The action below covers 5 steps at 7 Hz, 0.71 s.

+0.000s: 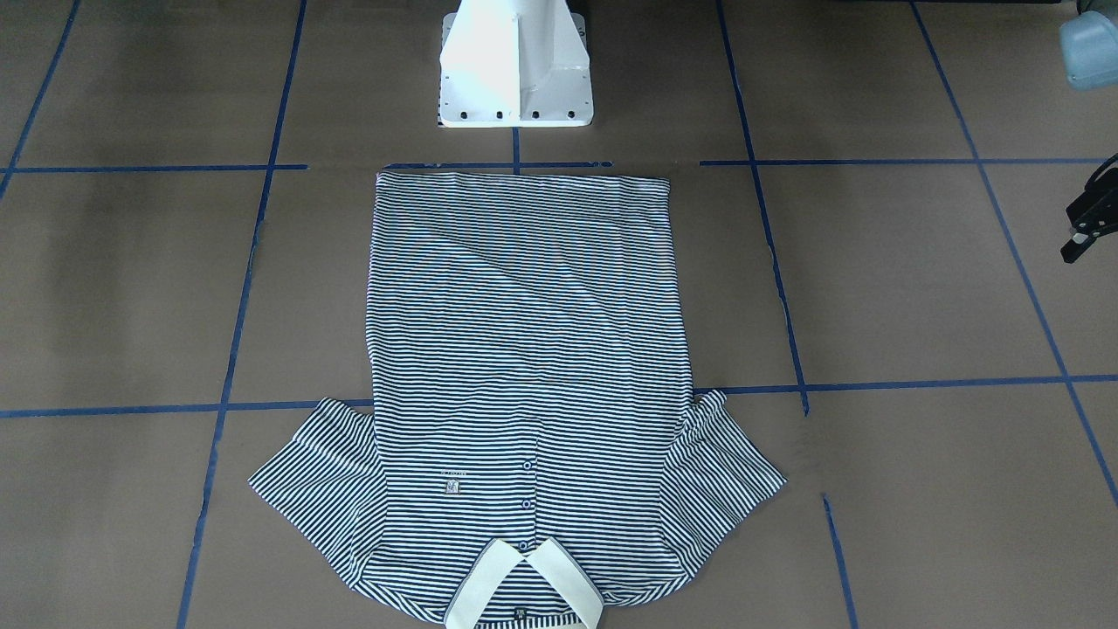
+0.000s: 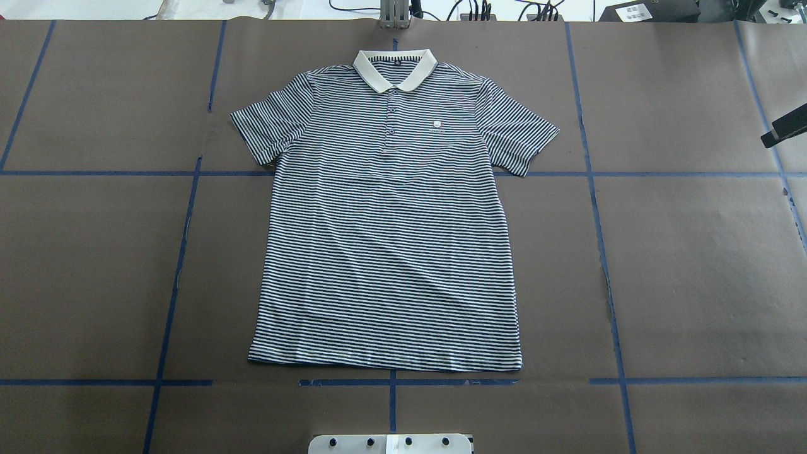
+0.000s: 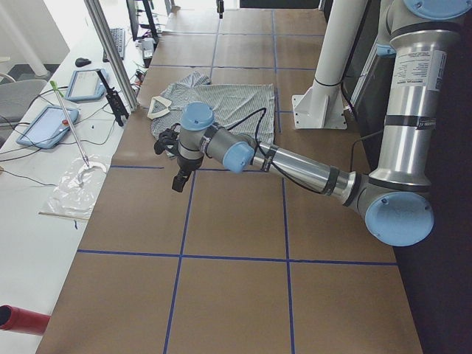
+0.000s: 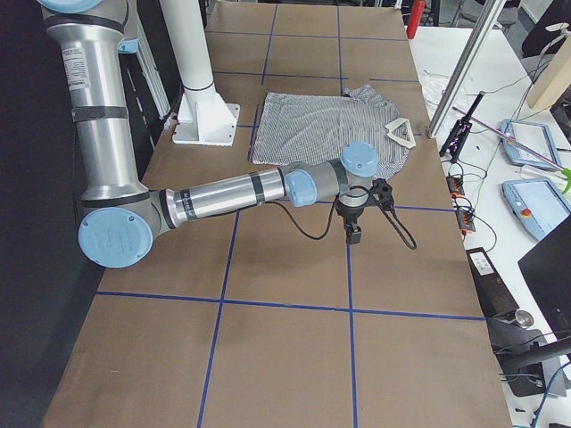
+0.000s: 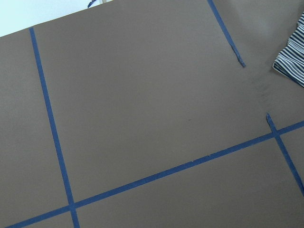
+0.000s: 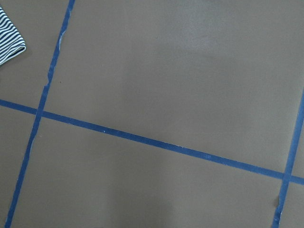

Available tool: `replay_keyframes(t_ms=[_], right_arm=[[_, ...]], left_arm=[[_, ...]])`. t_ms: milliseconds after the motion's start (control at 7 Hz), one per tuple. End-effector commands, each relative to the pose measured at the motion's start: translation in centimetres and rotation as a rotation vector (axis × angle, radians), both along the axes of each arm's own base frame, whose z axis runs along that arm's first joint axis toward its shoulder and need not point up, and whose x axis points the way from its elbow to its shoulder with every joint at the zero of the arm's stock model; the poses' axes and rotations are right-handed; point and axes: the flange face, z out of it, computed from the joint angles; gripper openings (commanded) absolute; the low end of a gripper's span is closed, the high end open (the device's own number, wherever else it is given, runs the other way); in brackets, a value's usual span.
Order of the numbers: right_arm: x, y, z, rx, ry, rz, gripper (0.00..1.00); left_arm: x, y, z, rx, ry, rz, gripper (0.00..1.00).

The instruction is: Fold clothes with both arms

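While a navy-and-white striped polo shirt [image 2: 384, 239] lies flat, centred on brown table [image 2: 693, 265] | black left gripper [image 3: 178, 181], right gripper [image 4: 354, 234] hover aside | finger gaps: cannot tell

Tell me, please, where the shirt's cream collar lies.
In the overhead view the cream collar sits at the table's far edge, centre, topping the striped polo shirt, opposite the pedestal base.

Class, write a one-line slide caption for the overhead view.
Striped polo shirt laid flat and unfolded, buttons up, collar farthest from the robot, on the brown table.
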Motion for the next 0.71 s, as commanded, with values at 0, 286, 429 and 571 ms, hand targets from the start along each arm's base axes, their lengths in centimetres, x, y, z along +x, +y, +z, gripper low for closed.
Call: replay_keyframes(t_ms=[0,286,429,571], right_arm=[[1.3,0.7,1.2,-0.031,-0.025,0.014,1.00],[1.6,2.2,2.9,-0.068,-0.050,0.009,1.00],[1.4,2.2,3.6,-0.085,-0.051,0.006,1.00],[0.7,0.7,3.7,-0.085,-0.065,-0.003,1.00]], left_arm=[[-0.1,0.1,0.3,-0.004,-0.005,0.002,1.00],[-0.2,0.0,0.8,-0.015,-0.007,-0.006,1.00],[-0.1,0.1,1.9,-0.040,-0.007,-0.004,1.00],[-0.1,0.3,2.6,-0.051,-0.009,-0.002,1.00]])
